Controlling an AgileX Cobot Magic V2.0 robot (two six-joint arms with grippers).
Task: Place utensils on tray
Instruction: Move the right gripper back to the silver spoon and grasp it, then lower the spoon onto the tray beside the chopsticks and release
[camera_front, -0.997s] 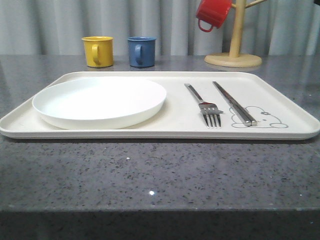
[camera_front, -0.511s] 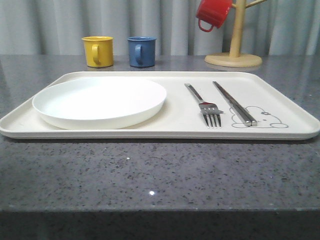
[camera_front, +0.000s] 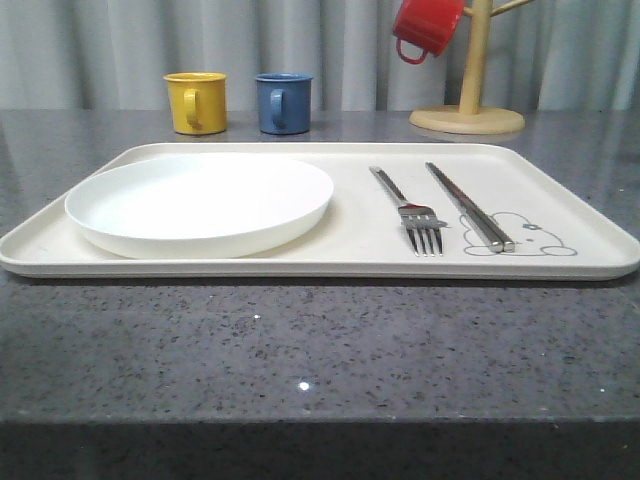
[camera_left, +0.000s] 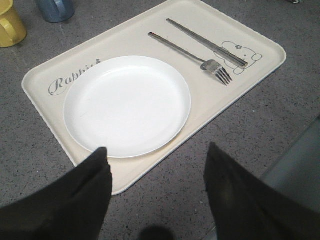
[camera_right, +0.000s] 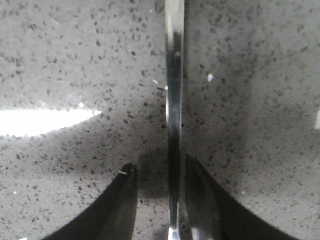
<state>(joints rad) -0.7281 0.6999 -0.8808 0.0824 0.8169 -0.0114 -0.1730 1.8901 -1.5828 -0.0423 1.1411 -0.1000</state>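
1. farthest left at the back of the grey speckled counter (camera_front: 300, 350) stands a yellow mug (camera_front: 196, 102), with a blue mug (camera_front: 282, 102) just beside it on its right.
2. the cream tray (camera_front: 560, 265) lies flat across the middle of the counter, in front of both mugs; in the left wrist view the word "rabbit" is partly visible on it.
3. a white round plate (camera_front: 200, 205) sits on the left half of the tray, covering part of that script.
4. right of the plate, the fork (camera_front: 410, 212) lies on the tray with its tines toward the front edge.
5. just right of the fork, the chopsticks (camera_front: 468, 205) lie together on the tray, roughly parallel to the fork, their near ends over the grey rabbit drawing (camera_front: 520, 235).
6. behind the tray's right part stands a wooden mug tree (camera_front: 468, 100) with a red mug (camera_front: 425, 28) hanging from it.
7. the left gripper (camera_left: 157, 155) hangs above the tray's edge nearest the plate, its dark fingers (camera_left: 95, 175) spread wide apart with nothing between them.
8. the right gripper (camera_right: 157, 175) is low over bare counter, its fingers set close on either side of a slim shiny metal utensil (camera_right: 174, 100), seen edge-on. whether they actually press on it cannot be told.
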